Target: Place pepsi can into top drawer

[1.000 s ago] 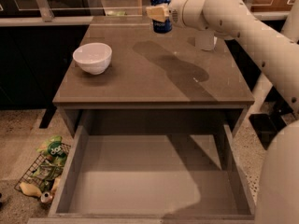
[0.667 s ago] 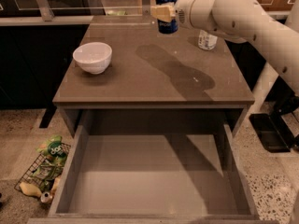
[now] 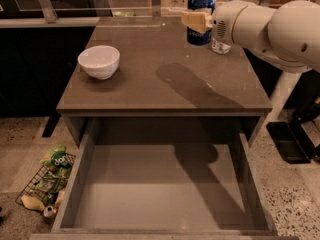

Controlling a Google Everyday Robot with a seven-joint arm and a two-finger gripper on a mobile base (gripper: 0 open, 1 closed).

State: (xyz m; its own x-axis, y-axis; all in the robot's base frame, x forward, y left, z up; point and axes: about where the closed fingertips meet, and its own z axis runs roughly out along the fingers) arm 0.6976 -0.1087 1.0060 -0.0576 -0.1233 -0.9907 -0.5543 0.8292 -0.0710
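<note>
On floor at far left, wire basket [image 3: 44, 186] of snack packets; on counter [image 3: 145, 86] left side, white bowl [image 3: 99, 60]; below front edge, top drawer [image 3: 150, 189] pulled out wide. Over counter's far right part, pepsi can [image 3: 200, 2] upright and lifted off the surface, clamped by hand [image 3: 200, 21], tan fingers [image 3: 191, 20] closed on its sides. Just behind hand, clear bottle [image 3: 221, 45] standing on counter; further right, white arm [image 3: 280, 29] reaching in from frame edge.

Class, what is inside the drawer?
The drawer shows only bare floor; the strip behind its front wall is hidden. The gripper holds the pepsi can over the table.
</note>
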